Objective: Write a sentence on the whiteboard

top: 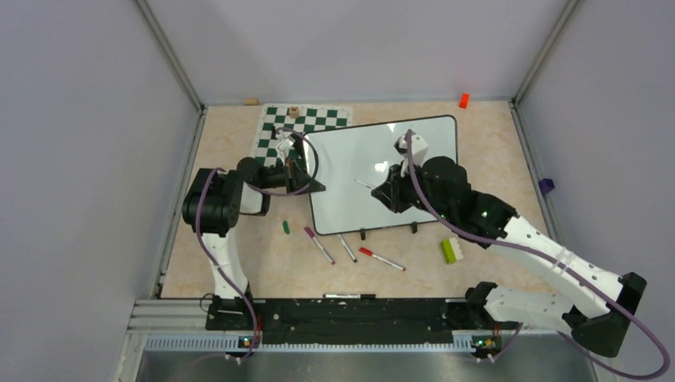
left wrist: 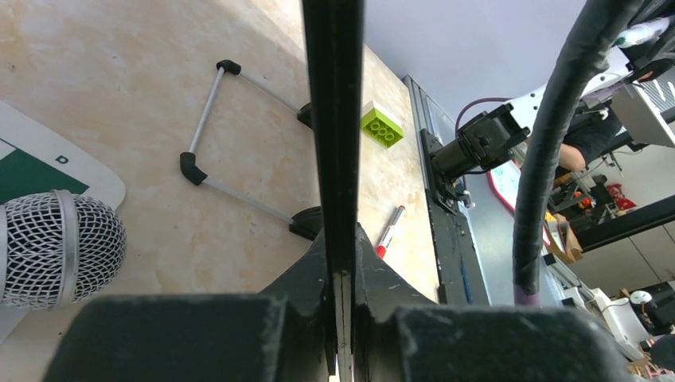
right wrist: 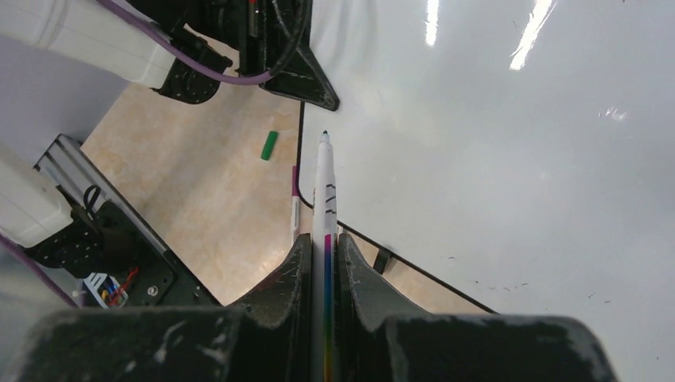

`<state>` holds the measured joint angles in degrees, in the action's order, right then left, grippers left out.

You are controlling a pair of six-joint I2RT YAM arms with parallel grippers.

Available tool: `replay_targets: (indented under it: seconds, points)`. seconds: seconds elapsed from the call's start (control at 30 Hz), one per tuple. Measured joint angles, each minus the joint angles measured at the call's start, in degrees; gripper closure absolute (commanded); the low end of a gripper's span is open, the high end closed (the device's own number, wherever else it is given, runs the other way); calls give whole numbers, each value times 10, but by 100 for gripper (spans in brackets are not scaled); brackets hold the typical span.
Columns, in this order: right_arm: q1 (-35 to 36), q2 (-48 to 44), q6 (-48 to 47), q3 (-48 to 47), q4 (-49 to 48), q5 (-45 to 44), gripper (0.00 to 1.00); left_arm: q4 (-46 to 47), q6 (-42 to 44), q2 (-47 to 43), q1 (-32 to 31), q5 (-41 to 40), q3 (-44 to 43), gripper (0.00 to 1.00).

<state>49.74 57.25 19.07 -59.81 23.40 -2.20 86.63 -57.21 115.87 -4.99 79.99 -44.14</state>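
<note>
- The whiteboard [top: 350, 155] lies at the middle of the tabletop [top: 493, 167], its long sides running left to right; its far left corner overlaps the chess mat [top: 306, 119]; two small black clips [top: 363, 235] sit on its near edge
- The face of the board is glossy white with streaks of glare
- The left end effector [top: 296, 171] is closed narrow on the board's left rim; the left wrist view shows the black edge pinched between both fingers [left wrist: 374, 278]
- The right end effector [right wrist: 325, 263] is over the board's middle and clamped on a marker [right wrist: 325, 183]; the white barrel runs out between the fingers, and the dark green tip points toward the left arm
- The tip is held clear above the surface
- On the tabletop just near of the board lie a green cap [top: 286, 227], a purple marker [top: 318, 244], a grey one [top: 347, 248] and a red one [top: 382, 259]; a lime-green brick [top: 450, 250] sits to their right
- A small orange block [top: 464, 100] rests at the far edge
</note>
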Motion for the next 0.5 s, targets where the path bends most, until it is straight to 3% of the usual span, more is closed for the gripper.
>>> replay_targets:
  seconds: [0.5]
  points:
    - [8, 241, 46, -184, 6, -105, 100, -1, 17, 0, 5, -16, 10, 100]
